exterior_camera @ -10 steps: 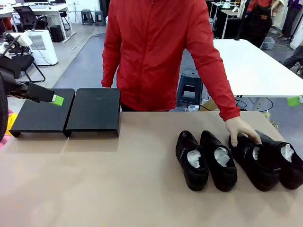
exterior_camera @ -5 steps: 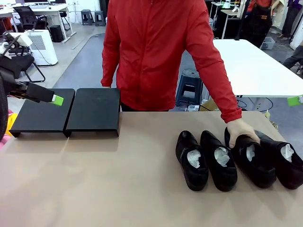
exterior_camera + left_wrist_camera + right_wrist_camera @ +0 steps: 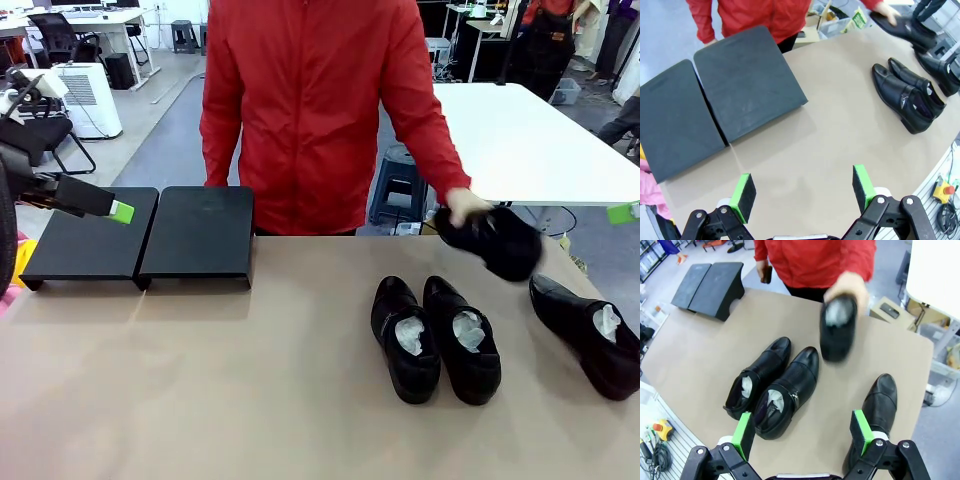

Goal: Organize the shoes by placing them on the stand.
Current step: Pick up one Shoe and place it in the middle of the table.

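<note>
A person in a red jacket holds one black shoe (image 3: 490, 240) in the air over the table's far right, blurred by motion; it is the lifted shoe (image 3: 838, 330) in the right wrist view. Two shoes (image 3: 405, 340) (image 3: 462, 340) stuffed with white paper lie side by side right of centre. Another shoe (image 3: 588, 335) lies alone at the right edge. The stand (image 3: 197, 235) is two black platforms at the far left with nothing on them. My left gripper (image 3: 803, 192) hangs open above the table near the stand. My right gripper (image 3: 802, 432) is open above the shoes.
The person stands at the far edge, between the stand and the shoes. Bare brown tabletop (image 3: 220, 390) spreads across the middle and front. A white table (image 3: 530, 140) and a stool (image 3: 400, 180) stand behind the person.
The person's hand has lifted the third shoe from the row off the table and swung it up and back. The remaining right shoe lies alone. Both arms have stayed still.
</note>
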